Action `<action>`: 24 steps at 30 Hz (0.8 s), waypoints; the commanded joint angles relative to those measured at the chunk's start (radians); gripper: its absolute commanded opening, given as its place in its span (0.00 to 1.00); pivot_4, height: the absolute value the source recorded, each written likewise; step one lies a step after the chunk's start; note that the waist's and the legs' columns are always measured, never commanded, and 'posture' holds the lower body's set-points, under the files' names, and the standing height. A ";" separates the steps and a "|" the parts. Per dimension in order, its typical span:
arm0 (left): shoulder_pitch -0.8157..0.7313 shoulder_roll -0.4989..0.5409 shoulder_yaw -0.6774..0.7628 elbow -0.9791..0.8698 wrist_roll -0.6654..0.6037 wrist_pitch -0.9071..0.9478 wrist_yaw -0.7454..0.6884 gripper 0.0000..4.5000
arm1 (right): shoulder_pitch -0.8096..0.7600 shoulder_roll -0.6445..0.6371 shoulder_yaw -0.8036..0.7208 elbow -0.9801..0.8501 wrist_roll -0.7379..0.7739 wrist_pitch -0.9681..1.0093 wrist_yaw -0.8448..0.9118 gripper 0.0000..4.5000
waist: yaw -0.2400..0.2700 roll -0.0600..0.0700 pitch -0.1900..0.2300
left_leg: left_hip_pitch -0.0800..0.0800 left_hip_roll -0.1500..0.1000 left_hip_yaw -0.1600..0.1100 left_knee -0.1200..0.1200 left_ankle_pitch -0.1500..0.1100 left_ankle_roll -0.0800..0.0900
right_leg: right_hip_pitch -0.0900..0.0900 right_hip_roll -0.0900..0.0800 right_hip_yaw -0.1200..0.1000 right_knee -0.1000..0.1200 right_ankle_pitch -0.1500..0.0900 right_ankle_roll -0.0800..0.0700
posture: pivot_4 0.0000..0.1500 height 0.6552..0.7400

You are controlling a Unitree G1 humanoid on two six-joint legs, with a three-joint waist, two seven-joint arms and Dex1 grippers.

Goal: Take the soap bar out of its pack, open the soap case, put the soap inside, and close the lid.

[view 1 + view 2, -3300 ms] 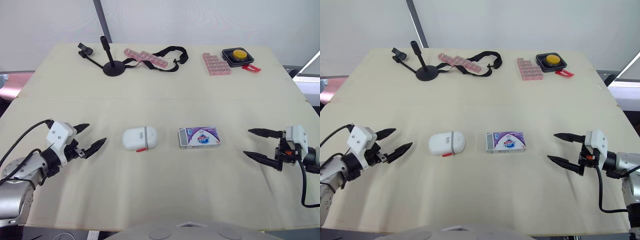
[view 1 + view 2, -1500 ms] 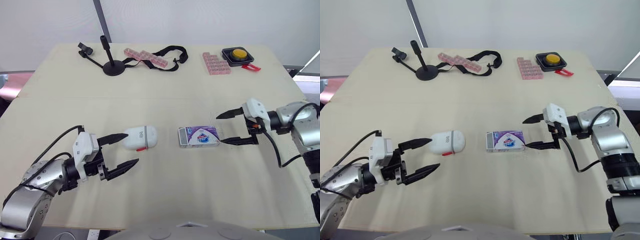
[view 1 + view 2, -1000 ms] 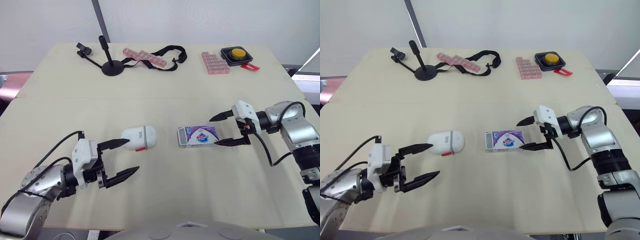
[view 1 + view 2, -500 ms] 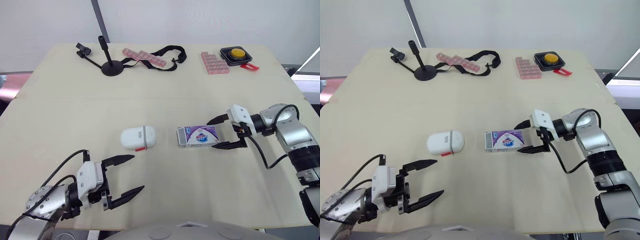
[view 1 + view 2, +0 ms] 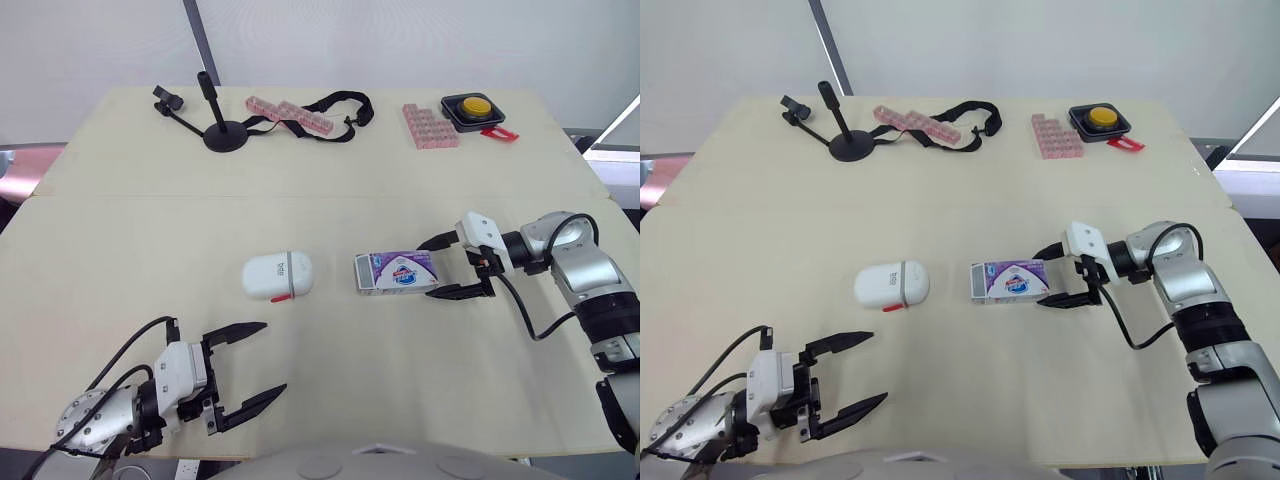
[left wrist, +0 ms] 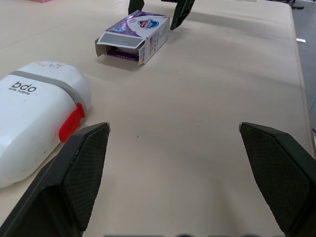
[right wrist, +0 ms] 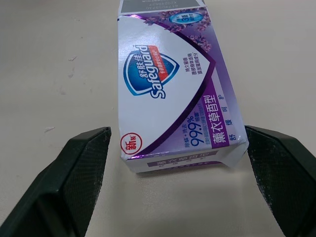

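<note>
The whole table [image 5: 120, 230] is seen from high up by the two head views, which are pointed forward and down and are set side by side. The left wrist view is held low near the table's front edge and is pointed across at the soap case [image 6: 34, 113] and, farther off, the soap pack [image 6: 139, 28]. The right wrist view is held very close to the pack's end. The pack is shared by all four views.
</note>
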 commanded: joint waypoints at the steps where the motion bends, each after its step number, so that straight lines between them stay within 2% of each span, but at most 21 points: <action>1: -0.011 -0.004 -0.007 -0.016 -0.004 -0.021 0.013 1.00 | -0.009 -0.003 -0.014 -0.007 -0.003 -0.020 -0.006 0.94 | 0.000 0.000 0.000 | 0.000 0.000 0.000 0.000 0.000 0.000 | 0.000 0.000 0.000 0.000 0.000 0.000 | 1.00 0.70; 6: -0.013 0.005 -0.020 -0.023 0.003 -0.037 0.012 1.00 | -0.008 0.000 -0.017 0.006 -0.012 -0.048 -0.013 0.60 | 0.000 0.000 0.000 | 0.000 0.000 0.000 0.000 0.000 0.000 | 0.000 0.000 0.000 0.000 0.000 0.000 | 1.00 0.70; 17: -0.007 0.015 -0.029 -0.023 0.010 -0.047 0.022 1.00 | -0.008 -0.004 -0.020 0.003 -0.011 -0.067 -0.021 0.60 | 0.000 0.000 0.000 | 0.000 0.000 0.000 0.001 0.000 0.000 | 0.000 0.000 0.000 0.001 0.000 0.000 | 1.00 0.70; 24: -0.002 0.016 -0.056 -0.050 0.023 -0.036 0.045 1.00 | -0.066 -0.059 -0.021 -0.097 -0.019 0.064 -0.021 0.60 | 0.000 0.001 0.000 | 0.000 0.000 0.000 0.001 0.000 0.000 | -0.001 0.000 0.000 0.002 0.000 0.000 | 1.00 0.70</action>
